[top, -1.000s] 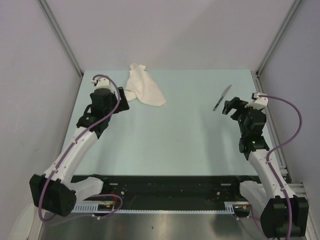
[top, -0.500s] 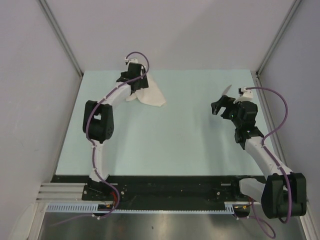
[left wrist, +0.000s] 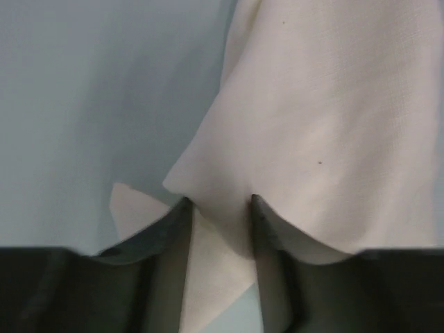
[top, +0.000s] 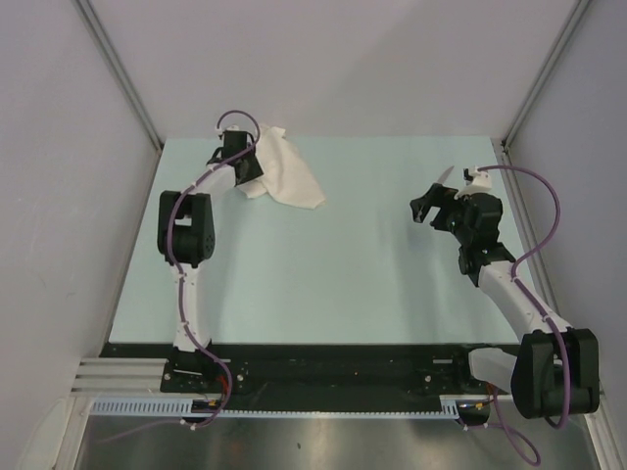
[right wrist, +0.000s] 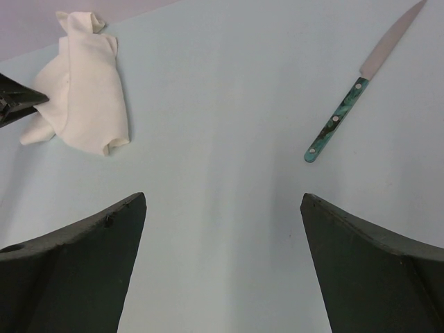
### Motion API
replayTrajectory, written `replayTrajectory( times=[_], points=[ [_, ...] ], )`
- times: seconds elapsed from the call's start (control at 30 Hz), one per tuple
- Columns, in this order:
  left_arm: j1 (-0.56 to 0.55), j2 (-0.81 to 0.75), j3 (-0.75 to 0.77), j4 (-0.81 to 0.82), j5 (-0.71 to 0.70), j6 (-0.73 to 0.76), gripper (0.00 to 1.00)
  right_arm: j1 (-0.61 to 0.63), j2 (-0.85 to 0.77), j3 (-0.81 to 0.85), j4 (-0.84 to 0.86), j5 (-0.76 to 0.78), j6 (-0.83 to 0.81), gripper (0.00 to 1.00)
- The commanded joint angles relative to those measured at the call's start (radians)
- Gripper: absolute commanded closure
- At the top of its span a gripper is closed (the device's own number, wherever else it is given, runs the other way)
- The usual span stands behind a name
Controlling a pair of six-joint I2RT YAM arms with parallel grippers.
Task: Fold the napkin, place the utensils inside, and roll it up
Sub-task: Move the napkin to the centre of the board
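Observation:
The napkin is a crumpled cream cloth at the back left of the table, also seen in the right wrist view. My left gripper reaches into its left edge. In the left wrist view its jaws stand a little apart, open, astride a raised fold of the napkin. The knife, silver blade and bluish handle, lies flat at the back right. Only its blade tip shows from above. My right gripper hovers wide open just near of it, holding nothing.
The pale green table mat is bounded by grey walls and metal posts at the back and sides. A black rail runs along the near edge by the arm bases. The left gripper's black tip shows beside the napkin.
My left arm has stretched from the left side out to the napkin at the back, and its jaws have narrowed around a fold. The right gripper shifted slightly left, staying wide open.

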Motion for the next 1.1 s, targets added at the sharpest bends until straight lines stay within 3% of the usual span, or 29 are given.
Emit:
replayTrajectory(
  times=[0.0,0.1,0.23,0.33,0.43,0.57,0.63,0.67,0.77,0.93,1.07],
  points=[
    [-0.007,0.012,0.071,0.102,0.106,0.010,0.72,0.009,-0.014,0.049,0.004,-0.016,0.008,0.00],
    [-0.007,-0.011,0.099,0.100,0.145,0.050,0.99,0.016,-0.030,0.054,-0.010,-0.009,0.006,0.00],
    [-0.033,-0.190,-0.027,0.192,0.191,0.105,1.00,0.033,-0.040,0.059,-0.018,0.001,0.009,0.00],
    [-0.105,-0.418,-0.214,0.285,0.194,0.154,1.00,0.050,-0.031,0.066,-0.013,0.009,0.018,0.00],
    [-0.237,-0.615,-0.434,0.330,0.168,0.147,0.99,0.078,0.002,0.086,-0.005,0.014,0.028,0.00],
    [-0.526,-0.723,-0.778,0.428,0.189,0.133,0.95,0.113,0.039,0.114,-0.021,0.035,0.031,0.00],
    [-0.616,-0.688,-0.826,0.406,0.275,0.154,0.71,0.119,0.050,0.121,-0.028,0.046,0.034,0.00],
    [-0.679,-0.675,-0.828,0.372,0.290,0.163,0.51,0.121,0.059,0.125,-0.042,0.047,0.034,0.00],
    [-0.715,-0.710,-0.881,0.261,0.234,0.148,0.27,0.122,0.058,0.134,-0.077,0.055,0.023,0.00],
    [-0.695,-0.925,-0.918,0.122,-0.040,0.168,0.10,0.131,0.042,0.105,-0.094,0.060,0.025,0.00],
    [-0.656,-1.068,-0.978,0.102,-0.148,0.137,0.05,0.171,0.074,0.080,-0.102,0.041,0.011,0.00]
  ],
)
